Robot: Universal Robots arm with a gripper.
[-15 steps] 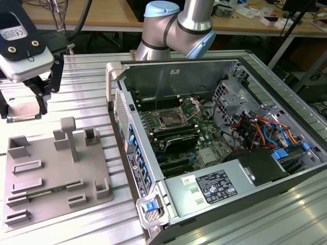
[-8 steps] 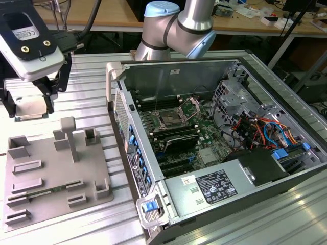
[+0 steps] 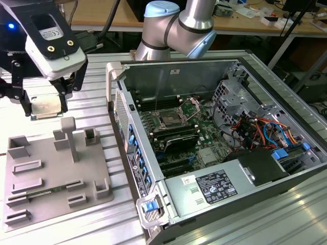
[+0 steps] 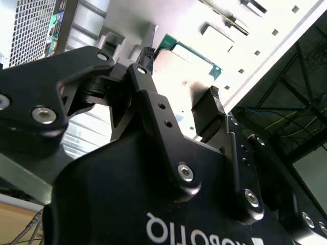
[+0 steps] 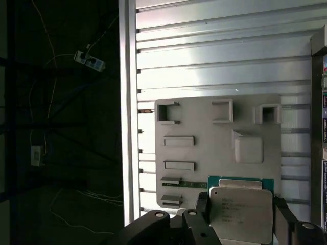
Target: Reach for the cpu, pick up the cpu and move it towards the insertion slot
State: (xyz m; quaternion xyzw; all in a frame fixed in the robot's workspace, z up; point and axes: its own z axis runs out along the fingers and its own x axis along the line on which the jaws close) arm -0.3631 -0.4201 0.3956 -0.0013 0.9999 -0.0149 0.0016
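Observation:
In the exterior view my gripper (image 3: 45, 102) hangs at the exterior view's left, shut on the cpu (image 3: 46, 107), a thin square chip with a pale metal top. The chip is held level, clear above the grey plastic fixture (image 3: 51, 173). The first wrist view shows the cpu (image 5: 240, 214) with its green edge clamped between two black fingers (image 5: 202, 206), and the fixture (image 5: 219, 138) beneath it. In the second wrist view the green edge of the cpu (image 4: 190, 51) shows past a black finger (image 4: 207, 109). The insertion slot (image 3: 168, 121) lies on the green board inside the open computer case, well to the exterior view's right of my gripper.
The open computer case (image 3: 225, 153) has a tall side wall (image 3: 120, 117) facing the fixture. Drive cages and coloured cables (image 3: 260, 130) fill its far side. Raised grey blocks (image 3: 69, 135) stand on the fixture. The arm's joints (image 3: 176, 25) rise behind the case. All of it rests on a ribbed aluminium table (image 3: 97, 92).

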